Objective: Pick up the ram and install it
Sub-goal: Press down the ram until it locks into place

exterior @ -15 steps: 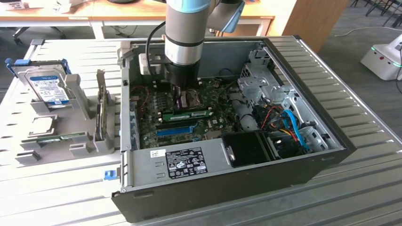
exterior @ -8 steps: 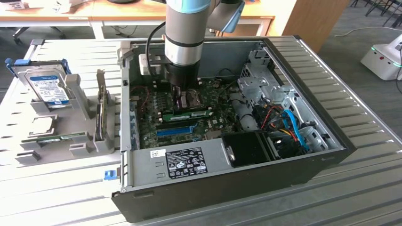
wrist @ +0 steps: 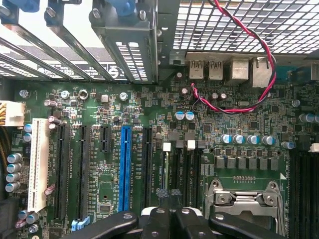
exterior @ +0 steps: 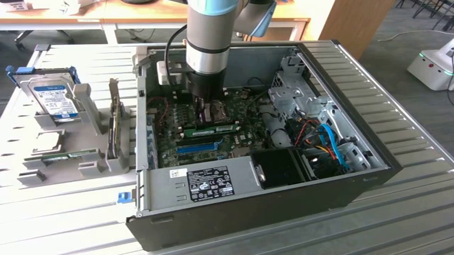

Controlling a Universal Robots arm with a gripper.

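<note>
Ribbed pale metal table (exterior: pixel 397 212) carries an open black desktop computer case (exterior: pixel 284 207) lying on its side, with office desks behind it. Inside the case lies a dark green motherboard (exterior: pixel 245 135). The grey and light-blue robot arm (exterior: pixel 209 37) reaches straight down into the case, and its black gripper (exterior: pixel 210 109) sits low over the motherboard, fingers drawn fully together. In the wrist view the gripper (wrist: pixel 172 211) hangs just above the long black memory slots (wrist: pixel 184 162), beside the silver processor socket bracket (wrist: pixel 244 199), and a small patterned edge shows between its fingertips; I cannot tell whether that is something it grips. A slim green circuit-board stick, the ram (exterior: pixel 216 128), lies across the motherboard just beside the gripper, above the bright blue expansion slot (exterior: pixel 197 148). It appears already brought to the slots, though whether it is fully seated is unclear. Outside the case, a grey plastic holder (exterior: pixel 78 133) keeps a hard drive (exterior: pixel 55 98) and spare boards
</note>
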